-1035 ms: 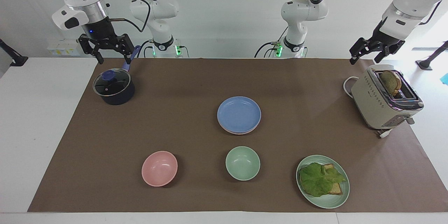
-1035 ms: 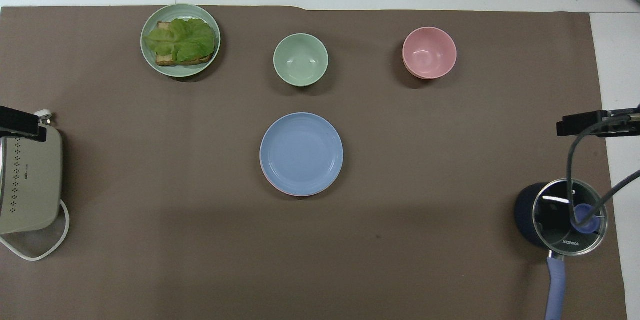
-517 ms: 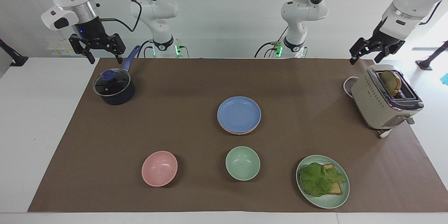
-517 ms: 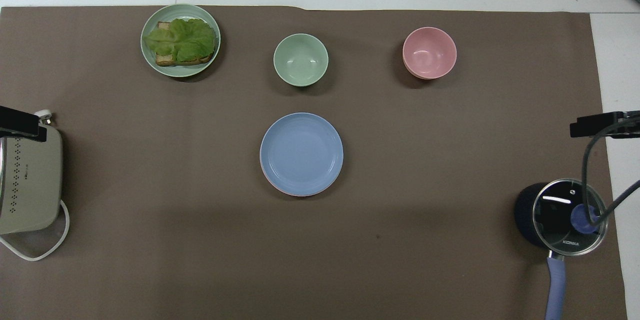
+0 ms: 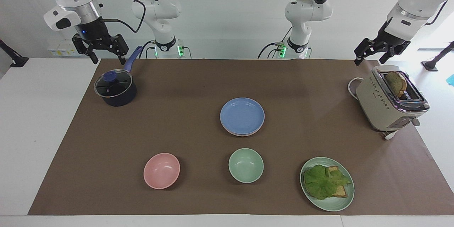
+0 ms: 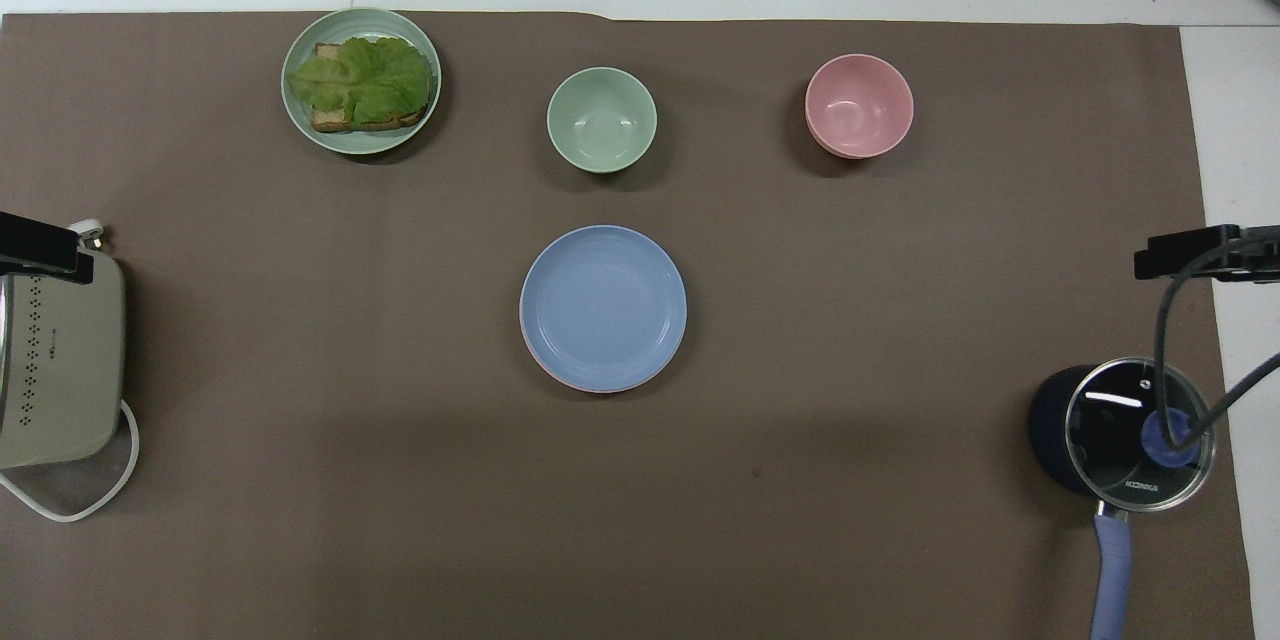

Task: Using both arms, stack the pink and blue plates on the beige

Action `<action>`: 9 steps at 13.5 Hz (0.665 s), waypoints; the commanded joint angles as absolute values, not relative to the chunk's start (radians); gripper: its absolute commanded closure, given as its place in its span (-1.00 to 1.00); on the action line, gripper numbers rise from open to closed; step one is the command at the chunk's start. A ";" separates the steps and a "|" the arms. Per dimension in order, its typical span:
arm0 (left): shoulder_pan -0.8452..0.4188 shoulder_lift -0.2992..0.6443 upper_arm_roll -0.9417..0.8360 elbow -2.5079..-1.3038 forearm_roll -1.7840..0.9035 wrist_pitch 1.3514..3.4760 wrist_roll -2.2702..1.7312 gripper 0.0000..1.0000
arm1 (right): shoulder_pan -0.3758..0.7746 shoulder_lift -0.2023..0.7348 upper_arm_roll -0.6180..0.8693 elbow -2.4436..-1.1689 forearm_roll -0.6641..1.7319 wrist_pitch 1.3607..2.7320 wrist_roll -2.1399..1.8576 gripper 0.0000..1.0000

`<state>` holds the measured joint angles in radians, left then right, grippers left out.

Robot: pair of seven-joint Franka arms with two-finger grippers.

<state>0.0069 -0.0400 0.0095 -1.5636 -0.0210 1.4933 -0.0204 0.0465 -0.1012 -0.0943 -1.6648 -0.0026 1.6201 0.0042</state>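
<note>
While the brown mat (image 5: 198, 88) covers most of the table, the blue plate (image 5: 242, 115) lies at its middle on top of a pink plate (image 5: 244, 134), of which only a thin rim shows; I can't make out a beige one beneath. The left gripper (image 5: 371, 57) hangs over the toaster (image 5: 386, 104), fingers spread and empty. The right gripper (image 5: 108, 58) hangs above the lidded pot (image 5: 115, 88), likewise spread and empty.

right end effector (image 5: 105, 57) barely moved, still hovering by pot (image 5: 115, 88)
</note>
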 commanded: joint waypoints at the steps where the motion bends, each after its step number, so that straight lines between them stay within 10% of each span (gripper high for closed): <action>1: 0.006 -0.051 0.011 -1.569 -0.003 1.480 -0.017 -1.00 | 0.049 -0.118 -0.080 -1.663 -0.032 1.591 0.021 -1.00; 9: 0.006 -0.051 0.009 -1.569 -0.003 1.480 -0.017 -1.00 | 0.051 -0.146 -0.075 -1.640 -0.025 1.493 0.026 -1.00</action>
<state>0.0069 -0.0400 0.0095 -1.5636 -0.0210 1.4933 -0.0204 0.0471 -0.1238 -0.0827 -1.6144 -0.0032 1.4888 0.0043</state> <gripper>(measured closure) 0.000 0.000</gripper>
